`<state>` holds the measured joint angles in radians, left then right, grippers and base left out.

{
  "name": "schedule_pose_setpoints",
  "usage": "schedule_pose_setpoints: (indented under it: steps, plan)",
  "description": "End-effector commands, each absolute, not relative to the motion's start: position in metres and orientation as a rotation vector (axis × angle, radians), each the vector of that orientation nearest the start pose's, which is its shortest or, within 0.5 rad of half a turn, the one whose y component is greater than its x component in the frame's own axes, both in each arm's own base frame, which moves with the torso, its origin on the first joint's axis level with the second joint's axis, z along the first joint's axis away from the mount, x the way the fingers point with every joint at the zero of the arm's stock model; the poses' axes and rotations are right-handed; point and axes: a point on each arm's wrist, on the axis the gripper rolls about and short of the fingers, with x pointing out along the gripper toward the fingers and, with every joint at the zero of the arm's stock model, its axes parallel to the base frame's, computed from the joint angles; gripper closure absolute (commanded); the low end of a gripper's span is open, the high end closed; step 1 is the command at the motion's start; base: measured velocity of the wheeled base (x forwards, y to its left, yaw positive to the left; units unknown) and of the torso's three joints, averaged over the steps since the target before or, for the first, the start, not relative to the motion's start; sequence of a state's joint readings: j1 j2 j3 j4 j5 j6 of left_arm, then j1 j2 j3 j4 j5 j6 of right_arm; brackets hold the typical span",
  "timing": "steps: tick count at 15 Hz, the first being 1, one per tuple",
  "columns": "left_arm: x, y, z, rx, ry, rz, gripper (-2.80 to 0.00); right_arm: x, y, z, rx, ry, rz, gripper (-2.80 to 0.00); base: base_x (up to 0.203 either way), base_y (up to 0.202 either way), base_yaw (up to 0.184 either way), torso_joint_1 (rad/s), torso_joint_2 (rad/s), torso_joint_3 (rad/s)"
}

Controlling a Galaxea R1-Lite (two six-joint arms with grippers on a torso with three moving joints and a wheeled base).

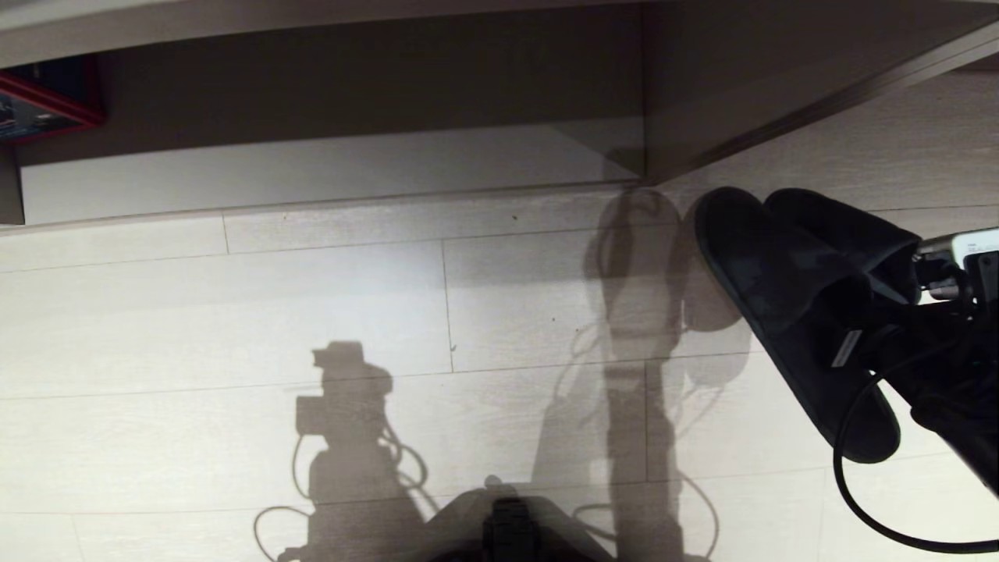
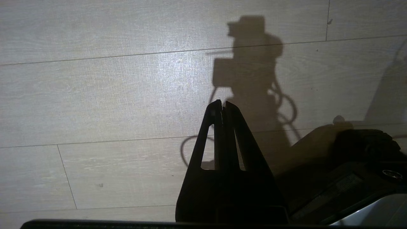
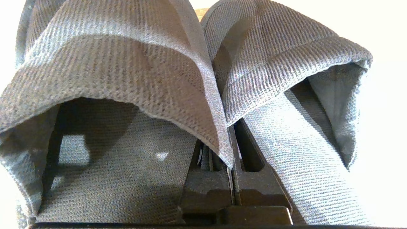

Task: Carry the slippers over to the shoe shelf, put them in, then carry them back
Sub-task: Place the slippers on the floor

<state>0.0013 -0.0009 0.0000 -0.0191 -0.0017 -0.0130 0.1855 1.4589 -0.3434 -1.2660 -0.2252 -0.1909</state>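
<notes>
The two dark slippers hang side by side above the floor at the right of the head view, toes toward the shoe shelf, whose pale base board and vertical divider run along the top. In the right wrist view my right gripper is shut on the inner strap edges of both slippers, which are pinched together between its fingers. Fabric covers the fingertips. My left gripper is shut and empty, parked over bare floor.
Pale wood-plank floor lies between me and the shelf. A red-edged item sits in the shelf's far left end. A black cable loops under my right arm. My base shows at the bottom.
</notes>
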Motion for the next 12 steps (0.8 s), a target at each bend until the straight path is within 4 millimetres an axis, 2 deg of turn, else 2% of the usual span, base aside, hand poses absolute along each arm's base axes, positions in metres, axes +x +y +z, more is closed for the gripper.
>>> schedule_pose_setpoints:
  steps: [1, 3, 6, 12]
  plan:
    - [-0.022, 0.000, 0.075, -0.014, -0.014, 0.000, 0.00, 0.238, 0.040, 0.167, -0.174, -0.128, -0.056, 0.00, 0.000, 0.000, 0.000, 0.000, 0.00, 0.000]
    - [-0.022, 0.000, 0.075, -0.014, -0.014, 0.000, 0.00, 0.255, 0.043, 0.155, -0.195, -0.134, -0.059, 0.00, 0.000, 0.000, 0.000, 0.000, 0.00, 0.000]
    - [-0.022, 0.000, 0.075, -0.014, -0.014, 0.001, 0.00, 0.270, 0.044, 0.138, -0.232, -0.087, -0.059, 0.00, 0.000, 0.000, 0.000, 0.000, 0.00, 0.000]
    - [-0.022, 0.000, 0.075, -0.014, -0.014, 0.000, 0.00, 0.301, 0.045, 0.129, -0.241, -0.090, -0.073, 0.00, 0.000, 0.000, 0.000, 0.000, 0.00, 0.000]
